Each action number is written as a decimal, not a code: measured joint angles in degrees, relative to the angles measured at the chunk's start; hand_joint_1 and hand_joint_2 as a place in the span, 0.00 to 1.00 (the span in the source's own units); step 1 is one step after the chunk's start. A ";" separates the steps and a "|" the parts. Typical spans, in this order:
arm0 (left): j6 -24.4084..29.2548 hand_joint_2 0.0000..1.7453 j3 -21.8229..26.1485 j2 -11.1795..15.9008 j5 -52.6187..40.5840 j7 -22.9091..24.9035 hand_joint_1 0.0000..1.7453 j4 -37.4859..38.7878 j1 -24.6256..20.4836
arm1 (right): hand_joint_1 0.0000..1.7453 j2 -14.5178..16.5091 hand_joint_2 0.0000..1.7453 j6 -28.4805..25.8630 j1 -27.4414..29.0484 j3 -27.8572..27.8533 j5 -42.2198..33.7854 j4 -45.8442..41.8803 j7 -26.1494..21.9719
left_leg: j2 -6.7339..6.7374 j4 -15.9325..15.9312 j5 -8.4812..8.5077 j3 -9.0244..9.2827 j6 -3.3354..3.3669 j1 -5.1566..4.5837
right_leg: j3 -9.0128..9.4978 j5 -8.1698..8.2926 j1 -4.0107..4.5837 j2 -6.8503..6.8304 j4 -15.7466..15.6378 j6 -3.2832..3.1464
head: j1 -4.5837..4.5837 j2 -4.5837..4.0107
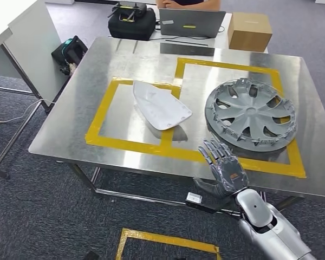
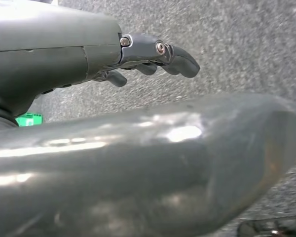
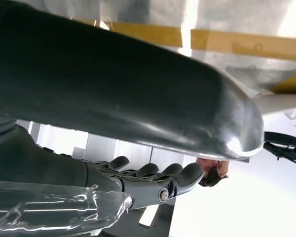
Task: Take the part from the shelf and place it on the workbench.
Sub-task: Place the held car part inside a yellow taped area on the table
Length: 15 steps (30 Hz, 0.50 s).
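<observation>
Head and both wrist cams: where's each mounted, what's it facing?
Head view: high on the body, looking down at the workbench with the hubcap; right hand open.
Left wrist view: behind the left hand, facing carpet.
Right wrist view: behind the right hand, facing the yellow tape.
Shared: tape, right hand.

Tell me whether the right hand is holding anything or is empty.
Empty. The right hand is raised at the workbench's near edge, fingers spread and holding nothing, just short of the grey wheel cover lying flat inside the yellow tape.
</observation>
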 joint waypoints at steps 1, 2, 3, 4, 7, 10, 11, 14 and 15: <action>0.01 0.00 0.04 -0.02 0.01 0.00 0.00 0.00 0.06 | 0.00 0.00 0.00 0.01 0.00 0.06 -0.22 0.00 0.04 | 0.00 0.01 0.47 -0.53 -0.18 0.02 | 2.87 1.25 -0.02 -0.01 -3.23 0.00 | 0.00 0.00; 0.02 0.00 0.07 -0.02 0.01 0.00 0.00 0.00 0.10 | 0.00 0.01 0.00 0.01 -0.06 0.10 -0.51 0.00 0.09 | -0.01 0.05 0.89 -0.98 -0.43 -0.02 | 6.27 1.72 0.00 -0.01 -7.55 -0.02 | 0.02 0.00; 0.03 0.00 0.08 -0.03 0.01 0.00 0.00 0.00 0.11 | 0.00 0.01 0.00 0.00 -0.08 0.12 -0.86 -0.04 0.12 | -0.02 0.09 1.33 -1.33 -0.72 -0.06 | 9.15 1.67 0.07 0.05 -11.57 -0.16 | -0.01 0.01; 0.04 0.00 0.09 -0.05 0.01 0.00 0.00 0.00 0.13 | 0.00 0.02 0.00 0.00 -0.04 0.15 -1.18 -0.08 0.15 | -0.03 0.12 1.79 -1.55 -1.04 -0.11 | 11.01 1.32 0.16 0.10 -14.41 -0.36 | 0.02 0.01; 0.05 0.00 0.11 -0.12 0.00 0.01 0.00 0.00 0.30 | 0.00 0.03 0.00 0.05 0.57 0.29 -1.84 -0.15 0.15 | -0.06 0.00 2.84 -2.00 -2.04 -0.04 | 11.32 1.58 0.35 0.14 -16.28 -1.59 | 0.14 0.01; 0.05 0.00 0.12 -0.14 -0.03 0.06 0.00 0.00 0.44 | 0.00 0.09 0.00 0.13 1.29 0.41 -2.02 -0.15 0.14 | -0.06 4.40 -1.82 -3.82 -3.06 0.09 | 10.05 3.03 0.09 -0.09 -16.53 -3.12 | -0.12 0.00; 0.05 0.00 0.12 -0.17 -0.05 0.08 0.00 0.00 0.44 | 0.00 0.10 0.00 0.15 1.54 0.43 -2.05 -0.14 0.14 | -0.05 8.07 -4.58 -4.94 -3.31 0.13 | 9.43 3.52 0.10 -0.15 -16.53 -3.38 | -0.23 0.00; 0.05 0.00 0.12 -0.28 -0.15 0.15 0.00 0.00 0.43 | 0.00 0.12 0.00 0.19 2.34 0.47 -2.22 -0.13 0.14 | -0.05 16.21 -7.85 -6.43 -3.62 0.22 | 7.29 5.11 0.12 -0.25 -16.51 -3.44 | -0.27 0.00; 0.05 0.00 0.12 -0.30 -0.19 0.20 0.00 0.00 0.42 | 0.00 0.12 0.00 0.20 2.65 0.48 -2.32 -0.13 0.13 | -0.05 15.43 -6.62 -5.23 -3.56 0.22 | 6.62 5.62 0.11 -0.24 -16.49 -3.30 | -0.28 0.00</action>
